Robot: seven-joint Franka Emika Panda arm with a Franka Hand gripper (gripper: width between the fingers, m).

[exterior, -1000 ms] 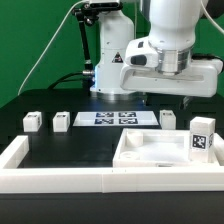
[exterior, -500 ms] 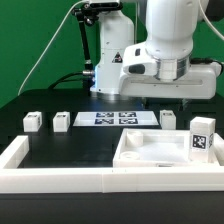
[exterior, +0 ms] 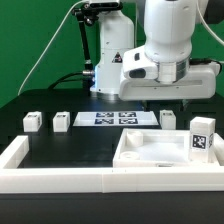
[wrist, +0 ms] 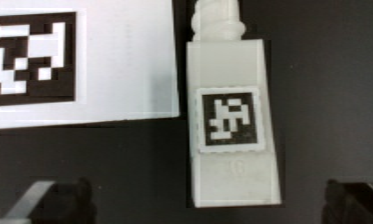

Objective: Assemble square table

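Note:
The square table's top (exterior: 150,152), a white slab with raised edges, lies at the front of the exterior view's right. One white leg (exterior: 203,138) stands on end at its right side and shows a tag. Two legs (exterior: 33,121) (exterior: 61,120) lie at the left. Another leg (exterior: 168,118) lies right of the marker board (exterior: 112,118). My gripper (exterior: 168,102) hangs open just above this leg. In the wrist view the leg (wrist: 227,115) runs lengthwise with its tag up. The open gripper (wrist: 204,203) has a dark fingertip (wrist: 50,200) wide of the leg on either side.
A long low white border wall (exterior: 60,172) runs along the front and up the left side. The marker board's corner (wrist: 94,60) lies close beside the tagged leg. The arm's white base (exterior: 110,60) stands at the back, with a cable to its left.
The hand has sunk a little toward the leg beside the marker board. The jaws stay wide open and no part has moved.

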